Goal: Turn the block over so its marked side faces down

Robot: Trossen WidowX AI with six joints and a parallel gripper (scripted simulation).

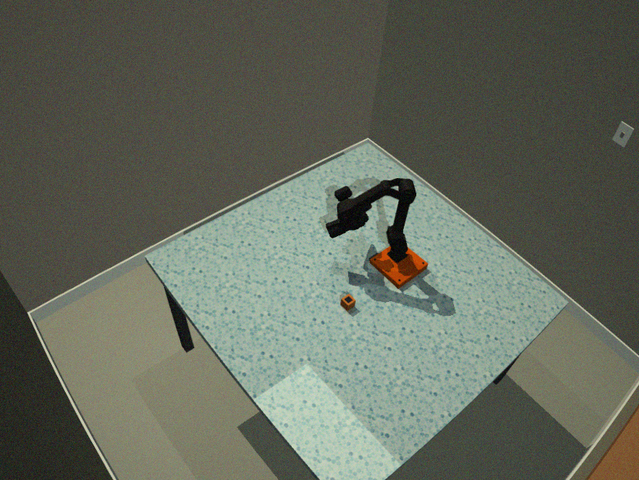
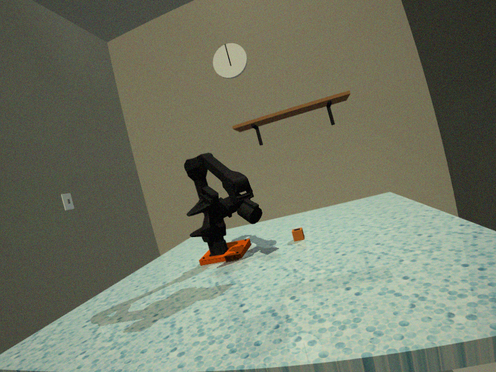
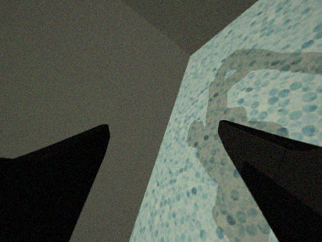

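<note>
A small orange block [image 1: 344,304] [image 2: 297,235] rests on the speckled table [image 1: 247,289] [image 2: 360,256]. Its dark square mark [image 1: 348,300] [image 2: 296,229] is on the top face, so the marked side faces up. My gripper [image 2: 190,225] [image 3: 164,126] is open, with nothing between its fingers. It is raised above the table, away from the block, and its fingers point sideways rather than down. The block is not in the wrist view. The fingers are hard to make out in the top view.
The arm stands on an orange base plate [image 1: 399,281] [image 2: 212,260], a short way from the block. Shadows of the arm lie on the table. Walls stand beyond the table's far edges. A wooden shelf [image 2: 292,111] and a round clock [image 2: 234,60] hang on a wall.
</note>
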